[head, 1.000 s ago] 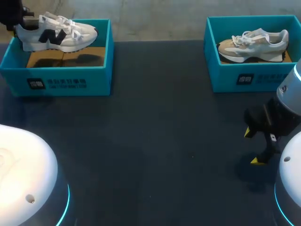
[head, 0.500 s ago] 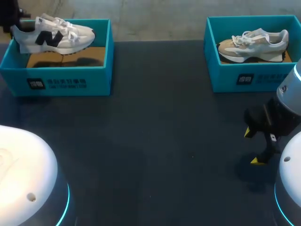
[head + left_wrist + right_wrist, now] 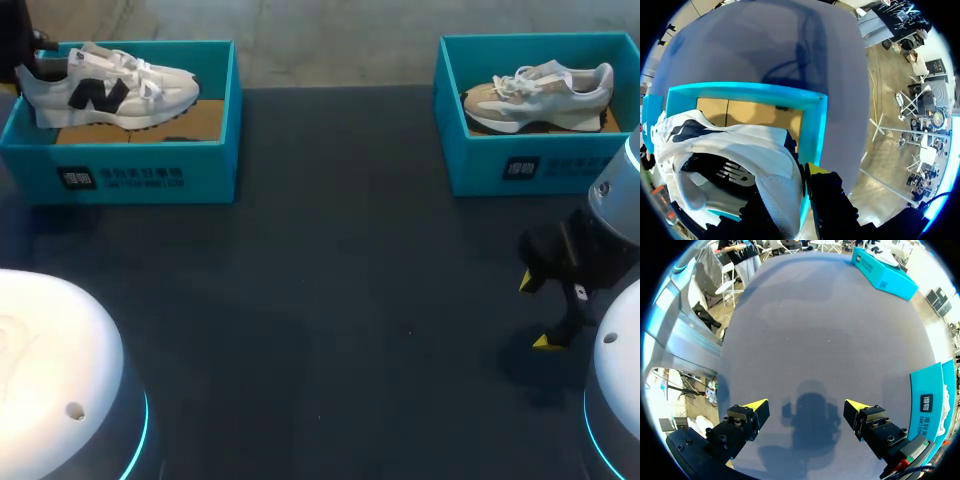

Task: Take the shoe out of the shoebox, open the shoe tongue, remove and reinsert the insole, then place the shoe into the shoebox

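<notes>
Item: white shoe [image 3: 740, 150], heel collar pinched between the left gripper [image 3: 799, 187] fingers, toe ahead of them, low over the shoebox [image 3: 815, 130] floor. Right gripper [image 3: 807, 410] spread, nothing between. Step, judged: boxing the shoe. Next: settle sole flat, let go.

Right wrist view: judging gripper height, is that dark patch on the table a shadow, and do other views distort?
Right wrist view: yes, a soft shadow lies on the table under the open right gripper, and the table's edge bows. Head view: a faint shadow beneath that gripper; lines stay straight. Left wrist view: the shoebox rim curves, the shoe close up.
</notes>
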